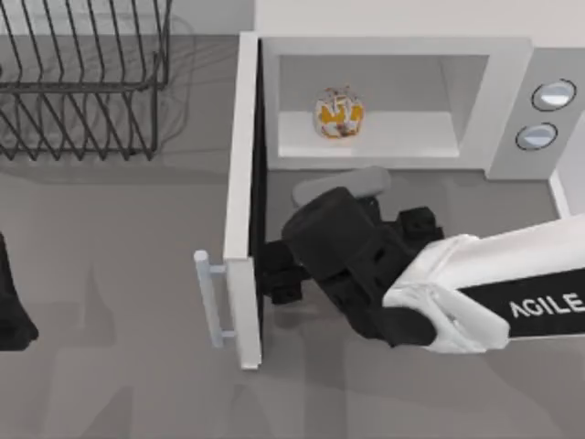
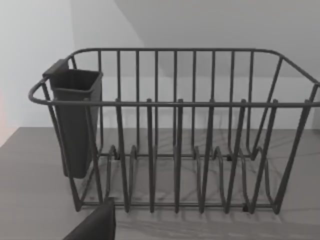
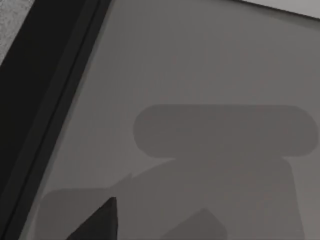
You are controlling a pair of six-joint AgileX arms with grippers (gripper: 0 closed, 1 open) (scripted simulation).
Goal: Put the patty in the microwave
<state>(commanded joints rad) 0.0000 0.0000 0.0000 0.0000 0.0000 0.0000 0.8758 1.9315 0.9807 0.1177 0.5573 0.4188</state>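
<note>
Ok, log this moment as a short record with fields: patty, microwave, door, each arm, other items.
patty: inside the microwave cavity, resting on its floor
microwave: upper right of the table, two dials at its right
door: swung open, bar handle facing left
right gripper: below the cavity, beside the open door's inner face, holding nothing
left arm: parked at the table's left edge
dish rack: upper left

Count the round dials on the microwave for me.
2. Both sit on the microwave front panel at the top view's right, one dial farther back and the other dial just in front of it. None look hidden.
</note>
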